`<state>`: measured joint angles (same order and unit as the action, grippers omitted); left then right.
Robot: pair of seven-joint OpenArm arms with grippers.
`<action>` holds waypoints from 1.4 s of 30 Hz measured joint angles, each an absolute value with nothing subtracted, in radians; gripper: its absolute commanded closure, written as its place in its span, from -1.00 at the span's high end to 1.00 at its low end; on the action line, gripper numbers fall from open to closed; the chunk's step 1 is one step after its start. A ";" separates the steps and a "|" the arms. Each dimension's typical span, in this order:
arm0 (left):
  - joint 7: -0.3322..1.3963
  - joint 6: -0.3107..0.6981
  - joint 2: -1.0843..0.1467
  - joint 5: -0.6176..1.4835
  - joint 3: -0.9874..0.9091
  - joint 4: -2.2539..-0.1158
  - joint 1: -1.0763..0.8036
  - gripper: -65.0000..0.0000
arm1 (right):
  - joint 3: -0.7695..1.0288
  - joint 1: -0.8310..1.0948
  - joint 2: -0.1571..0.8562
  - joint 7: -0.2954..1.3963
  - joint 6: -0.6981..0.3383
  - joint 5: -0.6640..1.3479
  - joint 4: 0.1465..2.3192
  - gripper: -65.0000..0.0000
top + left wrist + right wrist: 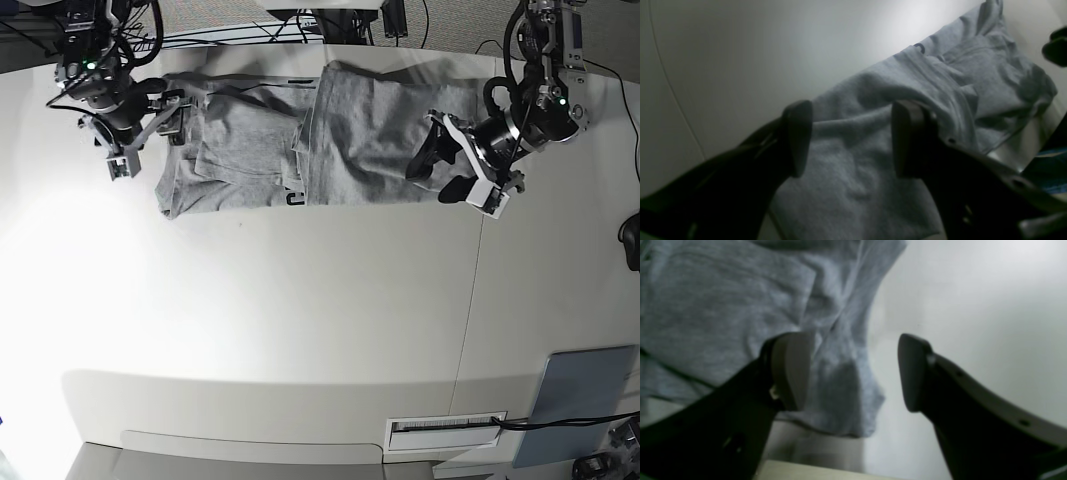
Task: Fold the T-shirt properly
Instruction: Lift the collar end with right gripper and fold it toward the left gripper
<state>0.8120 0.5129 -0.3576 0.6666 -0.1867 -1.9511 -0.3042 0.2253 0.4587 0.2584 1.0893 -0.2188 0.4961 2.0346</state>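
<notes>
The heather-grey T-shirt [340,130] lies crumpled and partly folded over itself along the far side of the white table [300,320]. A bit of black lettering [292,198] shows at its near edge, and also in the left wrist view [919,47]. My left gripper [435,167] is open over the shirt's right end; in the left wrist view [850,140] its jaws straddle a fold of grey cloth [846,186]. My right gripper [178,115] is open at the shirt's left end; in the right wrist view [853,373] one finger [790,370] is over the cloth edge [723,306].
Cables [250,25] run along the table's far edge behind the shirt. A grey flat pad [580,400] lies at the near right corner, a white labelled slot [445,428] at the near edge. A dark object [630,245] sits at the right edge.
</notes>
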 measured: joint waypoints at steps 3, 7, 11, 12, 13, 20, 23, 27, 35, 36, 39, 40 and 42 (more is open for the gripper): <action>0.812 0.513 -0.358 0.667 -0.186 -1.951 -0.304 0.16 | 0.274 0.431 0.244 1.103 -0.255 0.552 1.966 0.24; 0.812 0.513 -0.357 0.667 -0.187 -1.951 -0.304 0.16 | 0.283 0.378 0.243 1.116 -0.256 0.558 1.900 0.24; 0.812 0.513 -0.358 0.667 -0.187 -1.951 -0.304 0.16 | 0.282 0.335 0.243 1.129 -0.275 0.603 1.816 0.24; 0.812 0.513 -0.357 0.667 -0.187 -1.951 -0.304 0.16 | 0.283 0.325 0.243 1.131 -0.281 0.608 1.795 0.24; 0.812 0.513 -0.357 0.666 -0.186 -1.951 -0.304 0.16 | 0.284 0.315 0.244 1.133 -0.289 0.635 1.780 0.24; 0.812 0.513 -0.357 0.667 -0.187 -1.951 -0.305 0.16 | 0.288 0.279 0.235 1.145 -0.363 0.780 1.696 0.24; 0.812 0.513 -0.357 0.667 -0.187 -1.951 -0.304 0.16 | 0.288 0.279 0.233 1.160 -0.363 0.788 1.696 0.24; 0.812 0.513 -0.357 0.667 -0.187 -1.951 -0.304 0.16 | 0.288 0.278 0.233 1.181 -0.363 0.816 1.695 0.24; 0.812 0.513 -0.358 0.667 -0.187 -1.951 -0.304 0.16 | 0.290 0.277 0.171 1.181 -0.363 0.826 1.696 0.24; 0.812 0.513 -0.358 0.667 -0.187 -1.951 -0.304 0.16 | 0.290 0.277 0.168 1.182 -0.363 0.829 1.696 0.24; 0.812 0.513 -0.357 0.666 -0.187 -1.951 -0.304 0.16 | 0.290 0.277 0.167 1.182 -0.363 0.828 1.696 0.24; 0.812 0.513 -0.357 0.666 -0.187 -1.951 -0.304 0.16 | 0.290 0.277 0.167 1.182 -0.364 0.824 1.696 0.24; 0.812 0.513 -0.358 0.666 -0.187 -1.951 -0.305 0.16 | 0.289 0.277 0.167 1.181 -0.364 0.821 1.696 0.24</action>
